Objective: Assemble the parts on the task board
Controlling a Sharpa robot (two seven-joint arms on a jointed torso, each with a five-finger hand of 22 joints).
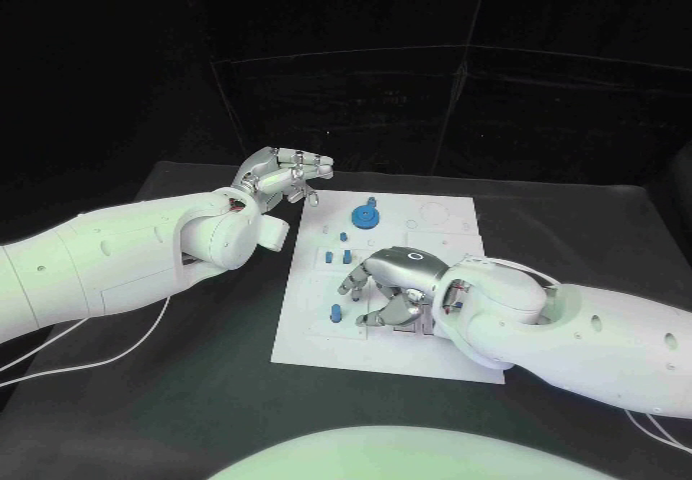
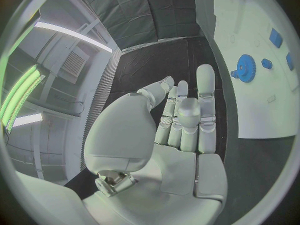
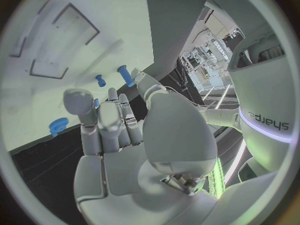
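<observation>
The black tabletop (image 1: pixel 173 400) is carrying the white task board (image 1: pixel 433 225) at its middle. The left hand (image 1: pixel 281 175) is hovering off the board's far left corner, above the tabletop, with its fingers curled loosely and nothing in them. The right hand (image 1: pixel 392 288) is reaching over the board's near half, fingers spread downward and close to the surface; whether it is grasping a part cannot be told, because the palm is covering whatever lies beneath.

The blue gear (image 1: pixel 366 216) is sitting on the board's far half, apparently on a post. Smaller blue pieces are lying or standing beside the right hand: a pair of blocks (image 1: pixel 338 257), a small peg (image 1: pixel 343 237) and a short pin (image 1: pixel 330 313) near the board's left edge.

Judged from this layout, the assembly is partly done: the gear appears placed, while several small pieces are waiting. The recesses on the board are too faint to tell which are filled.
</observation>
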